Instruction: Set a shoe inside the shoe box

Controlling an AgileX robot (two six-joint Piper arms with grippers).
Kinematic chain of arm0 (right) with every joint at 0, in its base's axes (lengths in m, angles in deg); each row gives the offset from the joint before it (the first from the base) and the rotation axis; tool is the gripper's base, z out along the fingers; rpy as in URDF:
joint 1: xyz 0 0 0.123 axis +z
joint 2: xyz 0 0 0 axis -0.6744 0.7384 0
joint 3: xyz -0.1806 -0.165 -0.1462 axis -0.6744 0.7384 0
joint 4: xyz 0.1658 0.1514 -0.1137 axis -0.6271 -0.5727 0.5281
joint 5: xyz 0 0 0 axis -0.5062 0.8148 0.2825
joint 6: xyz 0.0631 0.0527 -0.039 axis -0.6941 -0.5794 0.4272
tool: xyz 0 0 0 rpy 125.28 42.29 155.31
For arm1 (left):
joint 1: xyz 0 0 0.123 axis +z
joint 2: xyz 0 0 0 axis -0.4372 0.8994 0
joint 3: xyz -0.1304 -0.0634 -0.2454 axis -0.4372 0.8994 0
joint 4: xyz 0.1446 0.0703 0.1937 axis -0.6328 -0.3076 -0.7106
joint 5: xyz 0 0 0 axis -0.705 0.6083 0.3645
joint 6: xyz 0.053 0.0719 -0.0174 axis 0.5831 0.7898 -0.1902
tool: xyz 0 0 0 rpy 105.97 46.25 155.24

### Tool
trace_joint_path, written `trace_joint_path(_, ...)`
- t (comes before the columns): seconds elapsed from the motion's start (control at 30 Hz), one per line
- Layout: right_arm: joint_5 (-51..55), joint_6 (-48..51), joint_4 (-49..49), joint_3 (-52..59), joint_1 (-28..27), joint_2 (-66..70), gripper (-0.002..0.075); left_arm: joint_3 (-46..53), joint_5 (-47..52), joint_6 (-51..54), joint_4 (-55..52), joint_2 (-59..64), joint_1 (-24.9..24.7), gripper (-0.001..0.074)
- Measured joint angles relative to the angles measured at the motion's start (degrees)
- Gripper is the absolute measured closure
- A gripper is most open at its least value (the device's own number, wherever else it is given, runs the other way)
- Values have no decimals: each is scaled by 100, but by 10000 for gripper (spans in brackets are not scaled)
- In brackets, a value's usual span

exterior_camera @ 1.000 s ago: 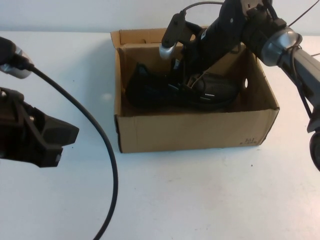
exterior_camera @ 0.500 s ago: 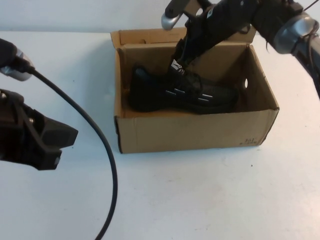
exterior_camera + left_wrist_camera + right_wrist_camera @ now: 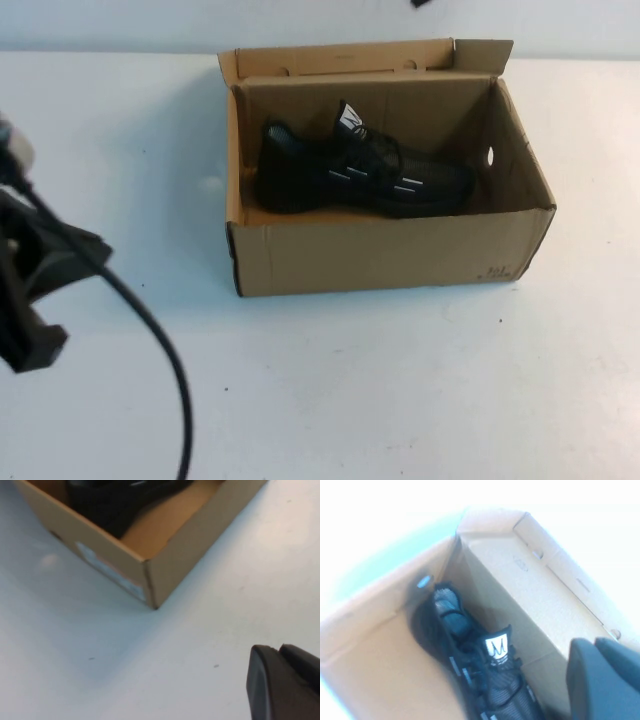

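Black knit sneaker (image 3: 360, 175) sits upright inside cardboard shoe box (image 3: 385, 255), long axis along box length, toe toward robot's right, heel toward left wall. White dashes on side, white tongue label up, laces black.

Right tool (image 3: 605, 680) above box over far wall, clenched, empty, clear of shoe; nearer arm.

Left tool (image 3: 285, 685) clenched, empty, over white table (image 3: 400, 390), off box's near left corner.

Placement looks done; no further reach needed, judging by this.
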Motion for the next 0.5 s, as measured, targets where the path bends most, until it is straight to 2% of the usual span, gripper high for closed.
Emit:
trace_joint_path(0.1,362,-434,-23,-12,0,-454,739,0,-24,-157,-576,-324,0,736)
trace_joint_path(0.23,591,-859,-2,-12,0,-1017,740,0,-39,-863,-1119,-782,0,736)
trace_joint_path(0.5,665,-1312,11,-24,0,-2242,742,0,-230,-1743,-922,-1933,0,736)
